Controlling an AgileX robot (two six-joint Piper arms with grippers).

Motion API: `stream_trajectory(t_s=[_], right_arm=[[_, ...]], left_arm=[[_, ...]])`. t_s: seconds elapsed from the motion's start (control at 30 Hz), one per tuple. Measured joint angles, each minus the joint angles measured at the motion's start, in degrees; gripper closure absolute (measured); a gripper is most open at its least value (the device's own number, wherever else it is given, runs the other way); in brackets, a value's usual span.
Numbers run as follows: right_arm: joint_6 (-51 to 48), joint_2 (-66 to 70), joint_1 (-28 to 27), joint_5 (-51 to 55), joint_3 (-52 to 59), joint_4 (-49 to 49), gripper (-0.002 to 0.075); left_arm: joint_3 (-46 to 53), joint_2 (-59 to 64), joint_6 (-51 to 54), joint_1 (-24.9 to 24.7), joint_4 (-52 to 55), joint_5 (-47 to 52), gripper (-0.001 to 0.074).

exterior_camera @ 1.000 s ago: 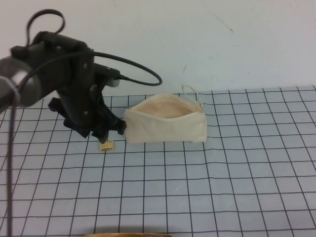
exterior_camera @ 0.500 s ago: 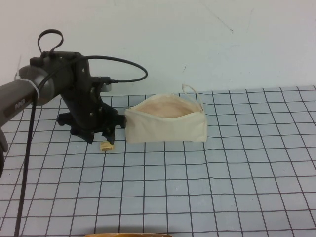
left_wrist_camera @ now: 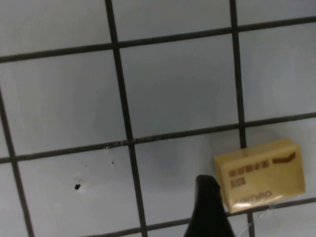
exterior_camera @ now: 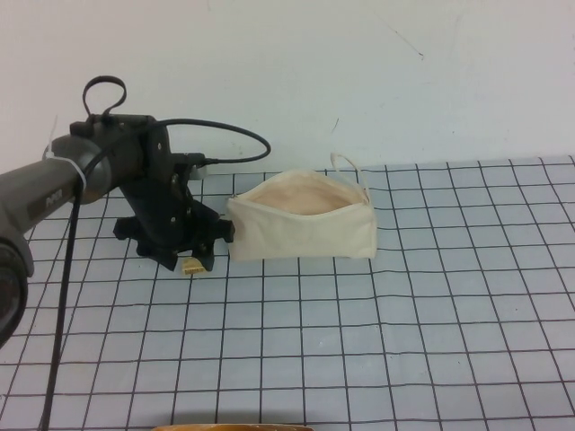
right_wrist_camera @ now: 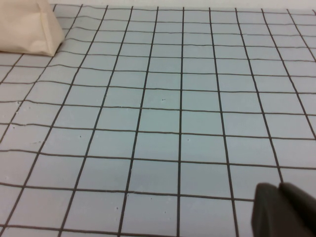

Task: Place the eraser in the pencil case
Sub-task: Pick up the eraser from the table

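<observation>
The eraser (exterior_camera: 192,266) is a tiny yellow-tan block lying on the grid mat just left of the pencil case (exterior_camera: 303,230). The case is a cream pouch standing with its mouth open upward, showing its pinkish lining, with a loop strap at its far right end. My left gripper (exterior_camera: 191,255) is right over the eraser and partly hides it. In the left wrist view the eraser (left_wrist_camera: 258,174) lies flat with its print up, and one dark finger (left_wrist_camera: 208,210) stands close beside it; the other finger is out of frame. The gripper is open. My right gripper (right_wrist_camera: 285,209) is shut, high over bare mat.
The grid mat (exterior_camera: 404,341) covers the table up to a white wall at the back. A corner of the pouch (right_wrist_camera: 29,27) shows far off in the right wrist view. A tan rim (exterior_camera: 234,427) peeks in at the front edge.
My left arm has swung lower and slightly right, bringing its gripper down onto the eraser's spot. The eraser and pouch have not moved.
</observation>
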Motion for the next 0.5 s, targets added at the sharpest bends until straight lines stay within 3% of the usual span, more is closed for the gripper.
stream_trajectory(t_s=[0.27, 0.43, 0.5], right_arm=[[0.0, 0.0, 0.0, 0.0, 0.0, 0.0, 0.0729], [0.0, 0.0, 0.0, 0.0, 0.0, 0.0, 0.0729], [0.0, 0.0, 0.0, 0.0, 0.0, 0.0, 0.0729]], left_arm=[[-0.3, 1.6, 0.0, 0.0, -0.1, -0.1, 0.0328], [-0.4, 1.7, 0.0, 0.0, 0.2, -0.1, 0.0455], [-0.8, 1.7, 0.0, 0.0, 0.8, 0.7, 0.0454]])
